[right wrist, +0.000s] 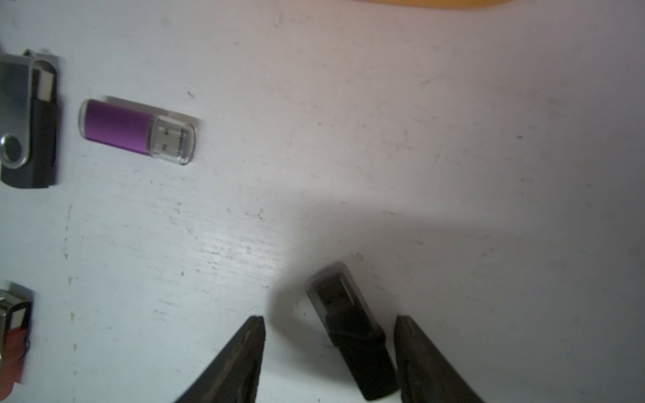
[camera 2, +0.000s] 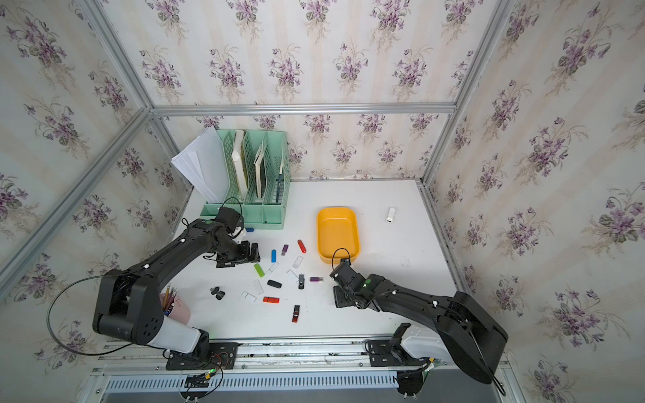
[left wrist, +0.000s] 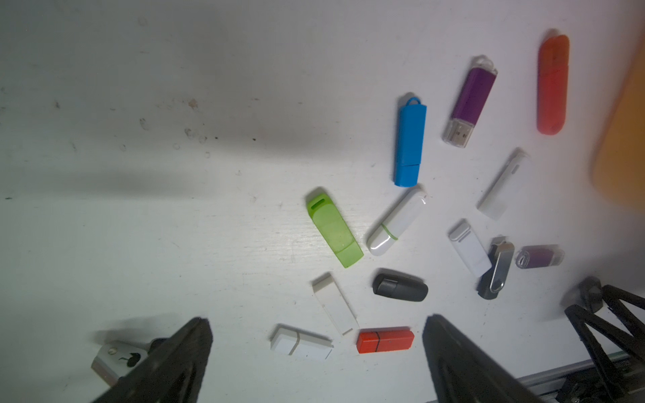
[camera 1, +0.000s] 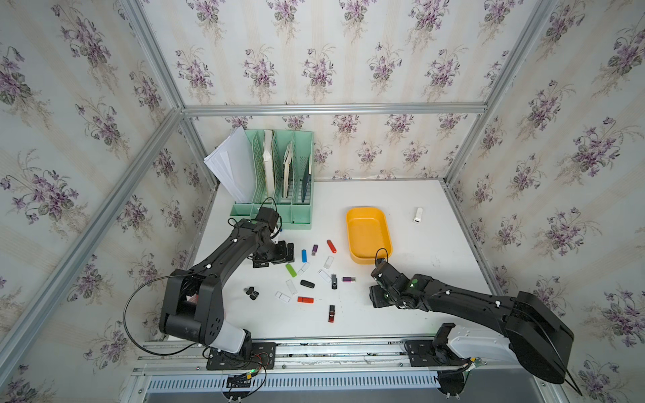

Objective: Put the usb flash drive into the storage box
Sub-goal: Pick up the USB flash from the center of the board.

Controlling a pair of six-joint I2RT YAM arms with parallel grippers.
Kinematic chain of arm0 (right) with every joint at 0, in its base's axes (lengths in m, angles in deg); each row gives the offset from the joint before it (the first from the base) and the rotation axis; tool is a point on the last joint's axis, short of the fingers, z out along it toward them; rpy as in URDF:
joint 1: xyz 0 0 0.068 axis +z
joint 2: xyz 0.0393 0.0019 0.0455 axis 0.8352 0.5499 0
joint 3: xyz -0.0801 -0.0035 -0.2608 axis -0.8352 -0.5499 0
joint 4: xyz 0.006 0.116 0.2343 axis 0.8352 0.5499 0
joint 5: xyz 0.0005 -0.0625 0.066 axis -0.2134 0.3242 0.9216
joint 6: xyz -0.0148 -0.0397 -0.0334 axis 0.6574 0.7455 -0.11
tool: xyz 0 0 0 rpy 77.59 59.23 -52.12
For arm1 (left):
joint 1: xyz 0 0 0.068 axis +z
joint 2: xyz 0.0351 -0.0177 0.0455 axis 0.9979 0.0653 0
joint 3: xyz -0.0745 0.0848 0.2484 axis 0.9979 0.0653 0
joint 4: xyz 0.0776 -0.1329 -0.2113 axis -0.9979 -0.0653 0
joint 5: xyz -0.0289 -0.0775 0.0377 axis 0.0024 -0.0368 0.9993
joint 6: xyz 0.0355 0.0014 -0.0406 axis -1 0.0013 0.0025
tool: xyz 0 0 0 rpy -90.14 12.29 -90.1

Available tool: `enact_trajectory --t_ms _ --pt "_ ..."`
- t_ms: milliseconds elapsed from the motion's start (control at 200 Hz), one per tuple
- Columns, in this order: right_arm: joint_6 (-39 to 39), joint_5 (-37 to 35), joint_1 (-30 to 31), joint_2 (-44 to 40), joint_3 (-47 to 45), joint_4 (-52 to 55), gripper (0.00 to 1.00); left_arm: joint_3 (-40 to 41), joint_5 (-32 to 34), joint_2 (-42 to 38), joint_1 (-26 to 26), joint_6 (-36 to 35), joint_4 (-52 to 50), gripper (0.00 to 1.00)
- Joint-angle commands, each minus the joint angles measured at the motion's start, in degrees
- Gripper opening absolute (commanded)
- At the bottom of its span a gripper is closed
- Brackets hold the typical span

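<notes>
A black usb flash drive (right wrist: pixel 349 331) lies on the white table between the jaws of my right gripper (right wrist: pixel 330 319). It sits close against one finger (right wrist: pixel 419 349), and a clear gap separates it from the other, so the jaws are not shut on it. In both top views this gripper (camera 1: pixel 375 296) (camera 2: pixel 340 296) is low over the table and hides the drive. The yellow-orange storage box (camera 1: pixel 368 210) (camera 2: pixel 336 210) stands just beyond it with nothing inside. My left gripper (left wrist: pixel 317 322) (camera 1: pixel 275 258) is wide open and holds nothing, left of several scattered drives.
A purple drive (right wrist: pixel 118 125) and a black swivel drive (right wrist: pixel 28 122) lie near my right gripper. A lone white drive (camera 1: pixel 417 214) sits at the far right. A mint-green file organizer (camera 1: pixel 279 174) stands at the back left. A pink pencil cup (camera 2: pixel 178 308) is behind the left arm.
</notes>
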Motion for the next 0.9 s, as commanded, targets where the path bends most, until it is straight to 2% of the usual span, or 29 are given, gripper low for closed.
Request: enact_trajectory --t_ms 0,470,894 --pt "-0.7 0.7 0.3 1.1 0.5 1.0 0.56 -0.5 -0.3 0.3 0.1 -0.3 0.0 0.99" --pt "-1.2 0.5 1.2 4.6 1.7 2.3 0.35 -0.4 -1.1 2.2 -0.2 -0.4 0.5 0.99" --pt "-1.7 -0.1 1.7 4.0 2.4 3.8 0.23 0.0 -1.6 3.4 -0.7 -0.3 0.8 0.99"
